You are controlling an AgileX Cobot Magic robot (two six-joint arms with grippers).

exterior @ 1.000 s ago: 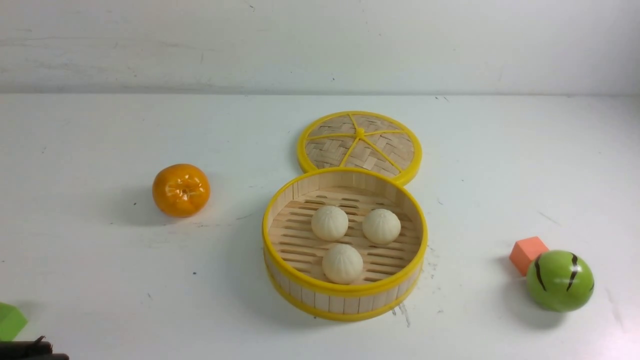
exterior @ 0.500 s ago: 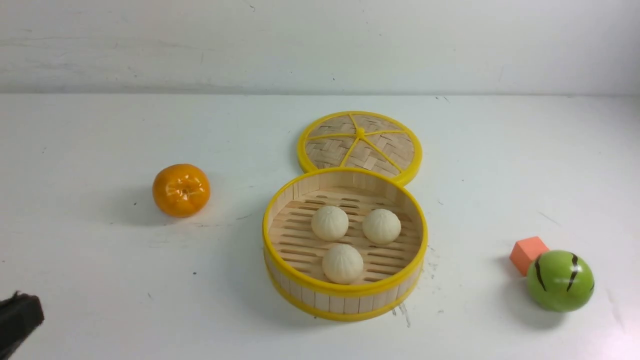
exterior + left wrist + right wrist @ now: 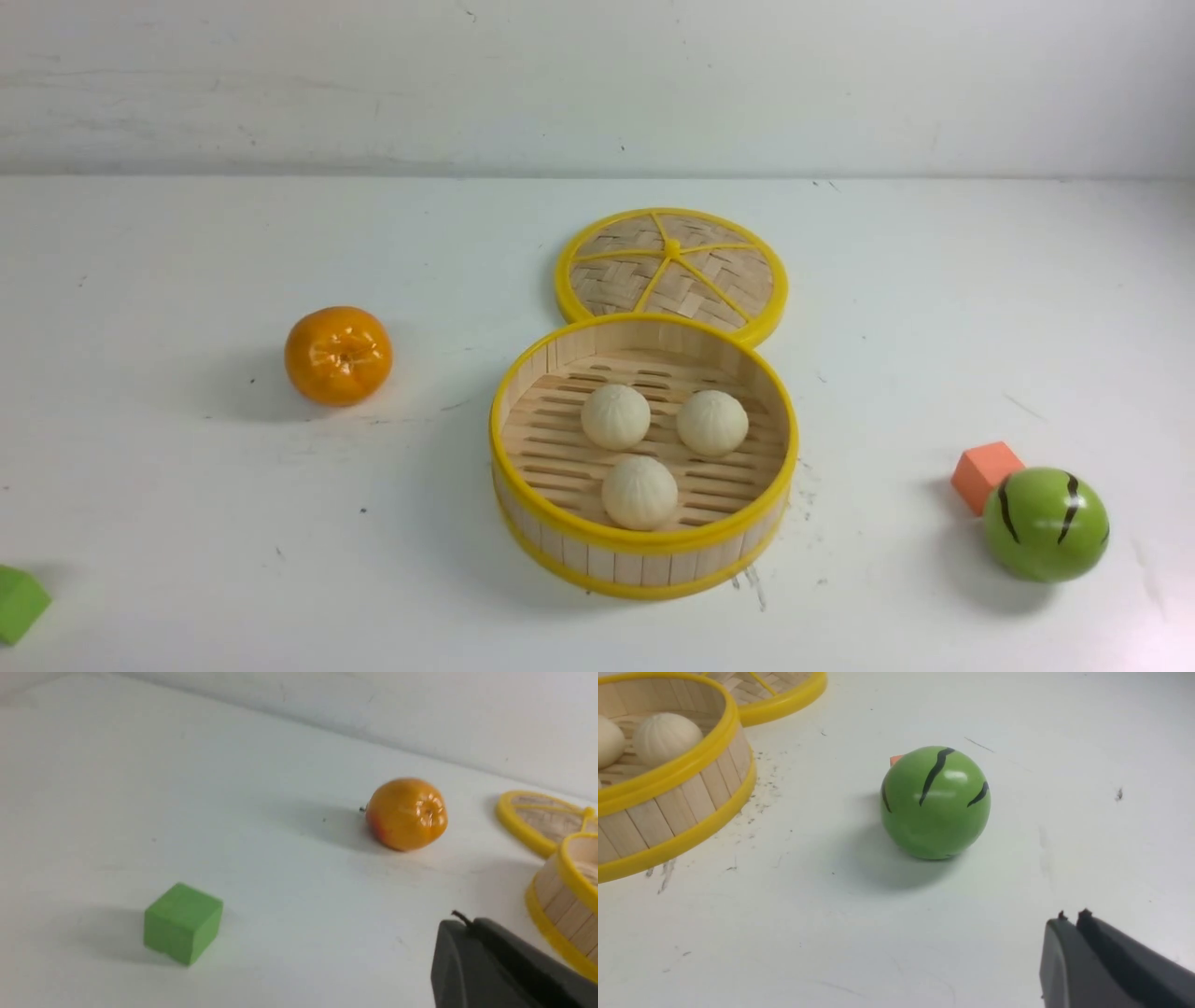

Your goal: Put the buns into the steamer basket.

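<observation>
1. Three cream-white pleated buns (image 3: 640,492) (image 3: 615,416) (image 3: 712,422) lie inside the round wooden slat steamer basket with yellow rims (image 3: 644,541).
2. The dark left gripper (image 3: 472,947) and dark right gripper (image 3: 1073,942) sit outside the basket, well apart from the buns, both clenched and holding nothing.

Bright, even light — soft shadows, slight blur.

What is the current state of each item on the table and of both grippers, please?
Buns: all three inside the basket.
Steamer basket: uncovered, upright.
Lid: off, flat behind the basket.
Left gripper: shut, empty.
Right gripper: shut, empty.
</observation>
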